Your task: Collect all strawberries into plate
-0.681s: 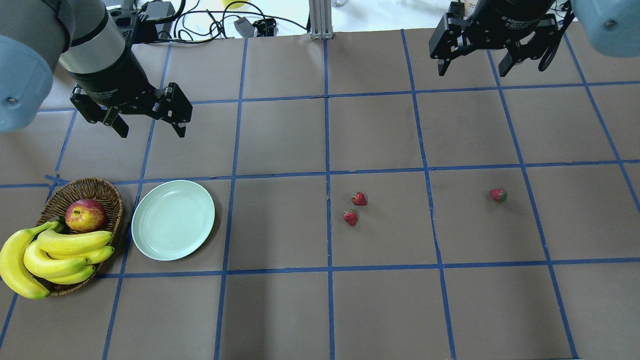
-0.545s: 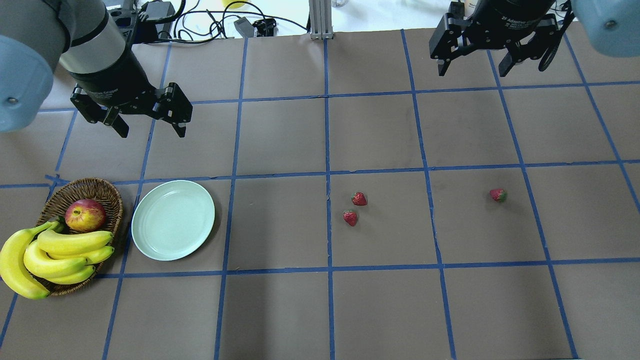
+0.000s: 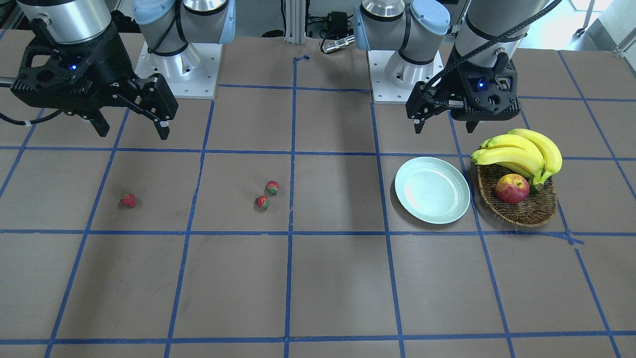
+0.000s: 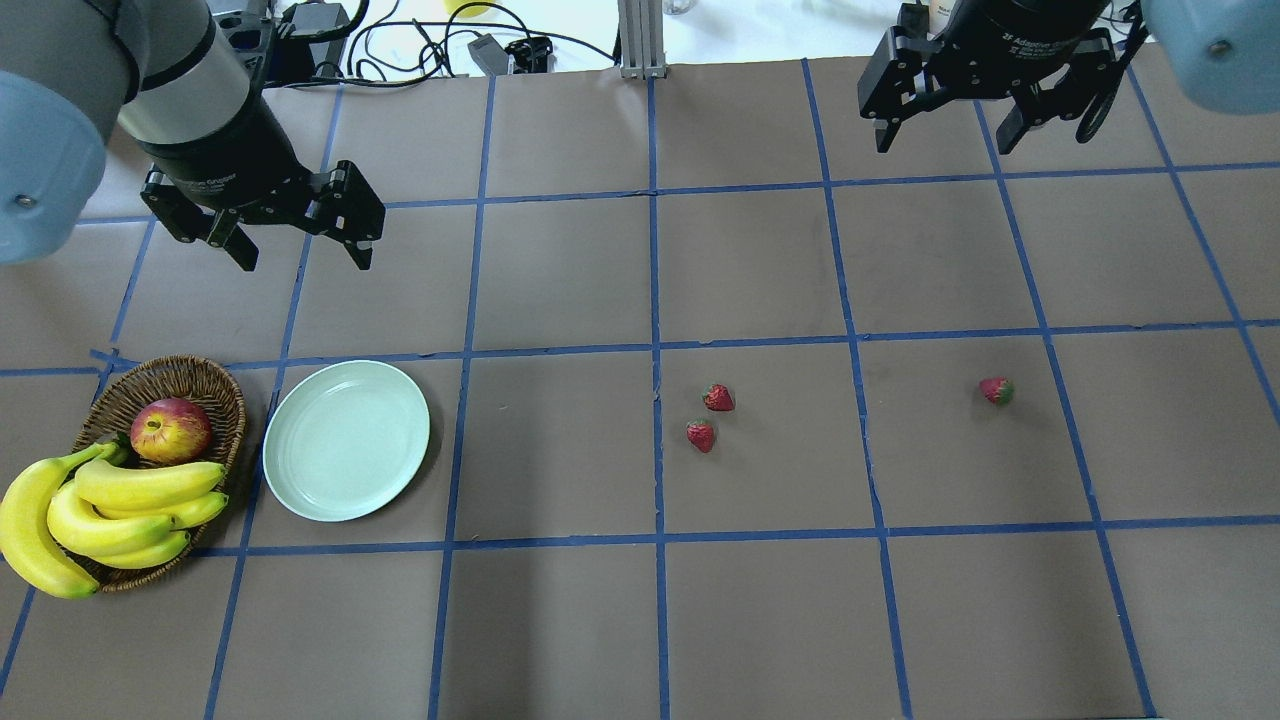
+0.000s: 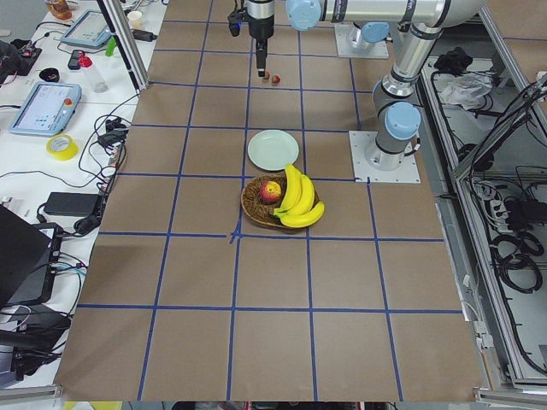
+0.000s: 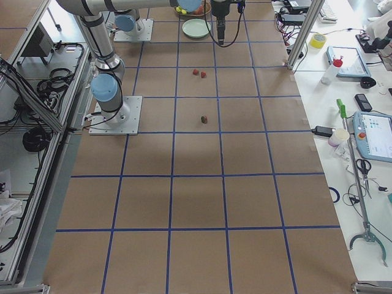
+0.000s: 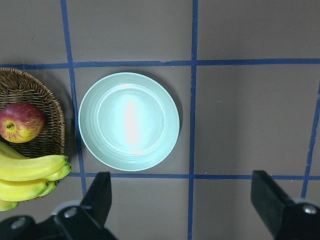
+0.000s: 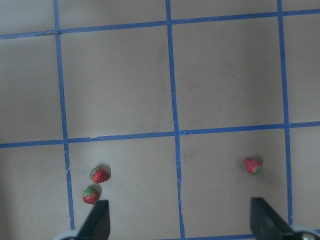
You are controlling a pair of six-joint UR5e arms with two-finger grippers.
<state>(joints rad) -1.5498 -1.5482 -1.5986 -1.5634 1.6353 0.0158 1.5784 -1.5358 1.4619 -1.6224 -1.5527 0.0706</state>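
Three tiny red strawberries with green caps lie exactly where they lay moments ago. Two sit close together but apart (image 4: 718, 398) (image 4: 701, 436) just right of the table's middle, and the third (image 4: 997, 390) lies alone well off to the right. The round, shallow, pale mint-green plate (image 4: 346, 440) is on the left and bare, just beside the brown woven wicker basket (image 4: 200, 375) that holds a red-yellow apple (image 4: 170, 428) and a bunch of yellow bananas (image 4: 120, 500).

Almost nothing has changed. The left gripper (image 4: 303, 262) may have drifted a hair, and the right gripper (image 4: 943, 140) looks unmoved. I judge that the collecting has not begun and that all three pick-ups are still to do.

Both arms hang raised above the brown paper-covered table with its blue tape grid (image 4: 560, 620), their grippers pointing down. The left gripper has its fingers spread wide and holds nothing; its wrist camera looks straight down on the empty plate. The right gripper is just as wide open and empty, high over the right side, and all three berries show in its wrist view. The lone right-hand berry looks the easiest first pick for the right arm. The other two lie so close together that fingers closing on one could nudge its neighbour.
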